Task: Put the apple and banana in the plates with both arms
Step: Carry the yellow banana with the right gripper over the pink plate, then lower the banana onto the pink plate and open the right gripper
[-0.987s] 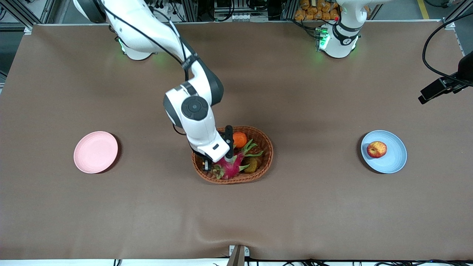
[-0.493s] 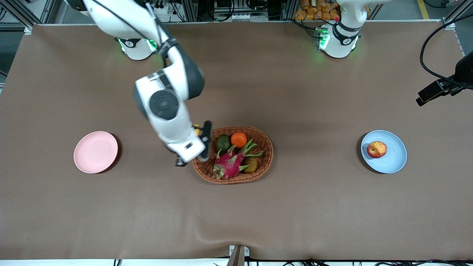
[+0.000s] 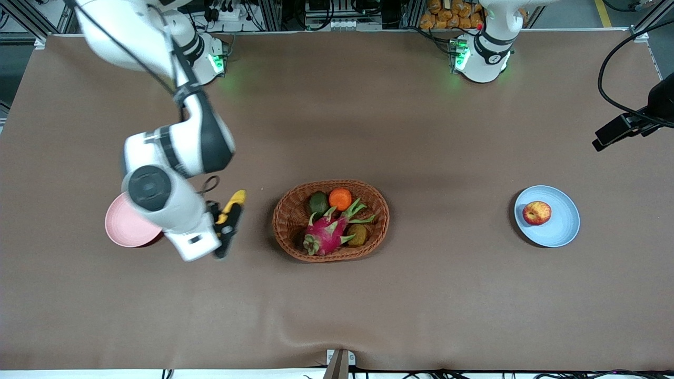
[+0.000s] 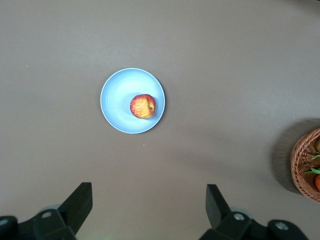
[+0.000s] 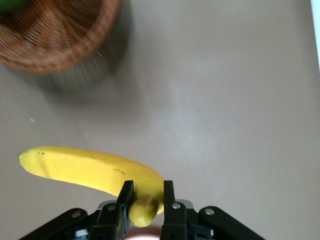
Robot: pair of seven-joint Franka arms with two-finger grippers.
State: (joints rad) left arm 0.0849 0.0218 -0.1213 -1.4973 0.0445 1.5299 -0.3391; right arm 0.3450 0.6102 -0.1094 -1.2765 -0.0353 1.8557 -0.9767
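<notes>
My right gripper (image 5: pixel 147 194) is shut on one end of the yellow banana (image 5: pixel 85 167). In the front view it (image 3: pixel 225 231) hangs over the table between the pink plate (image 3: pixel 120 231) and the wicker basket (image 3: pixel 380 202), with the banana (image 3: pixel 235 200) sticking out of it. The right arm covers part of the pink plate. The red apple (image 3: pixel 536 212) lies on the blue plate (image 3: pixel 561 231) toward the left arm's end. My left gripper (image 4: pixel 147 189) waits high above the table near that plate (image 4: pixel 116 102), open and empty, looking down on the apple (image 4: pixel 143 106).
The basket holds a magenta dragon fruit (image 3: pixel 326 235), an orange (image 3: pixel 340 199), a green avocado (image 3: pixel 318 202) and a brownish fruit (image 3: pixel 358 235). A black cable and mount (image 3: pixel 626 126) hang at the table edge at the left arm's end.
My right arm has lifted the banana out of the basket and swung it toward the pink plate. The left arm, apple and blue plate have not moved.
</notes>
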